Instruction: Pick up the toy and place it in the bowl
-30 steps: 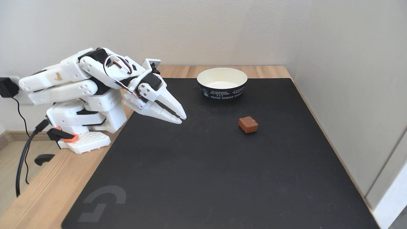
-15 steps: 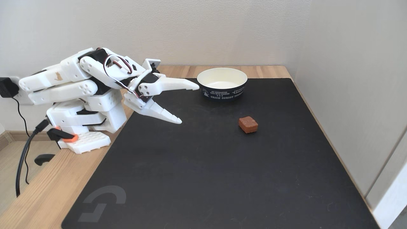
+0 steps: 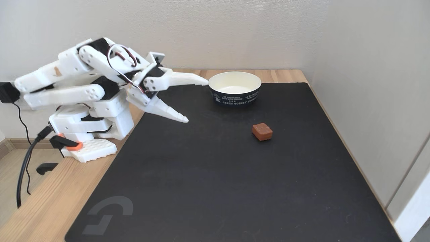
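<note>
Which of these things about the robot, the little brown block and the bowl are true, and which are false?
1. The small reddish-brown squarish block lies on the black mat. True.
2. The block is inside the round paper bowl with the navy outside. False: it sits on the mat, nearer the camera than the bowl, apart from it.
3. The white pincer is open. True: its two fingers are spread wide.
4. The pincer is holding the block. False: nothing is between its fingers, and the block lies well to its right in the fixed view.
5. The bowl has white lettering on its side. True.
</note>
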`<act>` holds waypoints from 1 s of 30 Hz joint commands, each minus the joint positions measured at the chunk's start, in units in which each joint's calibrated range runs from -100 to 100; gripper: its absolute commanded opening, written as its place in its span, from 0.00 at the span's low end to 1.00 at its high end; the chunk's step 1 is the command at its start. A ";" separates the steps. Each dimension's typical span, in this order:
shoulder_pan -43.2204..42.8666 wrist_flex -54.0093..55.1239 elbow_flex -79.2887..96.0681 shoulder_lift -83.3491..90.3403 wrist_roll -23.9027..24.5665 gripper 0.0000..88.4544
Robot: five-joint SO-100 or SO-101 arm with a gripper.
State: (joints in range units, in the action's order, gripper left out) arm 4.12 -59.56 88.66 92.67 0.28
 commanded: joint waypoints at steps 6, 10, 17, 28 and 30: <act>-0.82 -6.40 -44.81 -48.78 -0.18 0.50; -0.82 -11.90 -61.85 -66.04 -0.28 0.50; -3.58 -20.03 -93.30 -96.13 -2.79 0.50; -7.67 -20.63 -115.93 -118.64 -10.04 0.50; -8.26 -20.46 -116.38 -121.56 -10.04 0.50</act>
State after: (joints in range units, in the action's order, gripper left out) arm -3.54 -80.58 -24.33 -26.64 -9.24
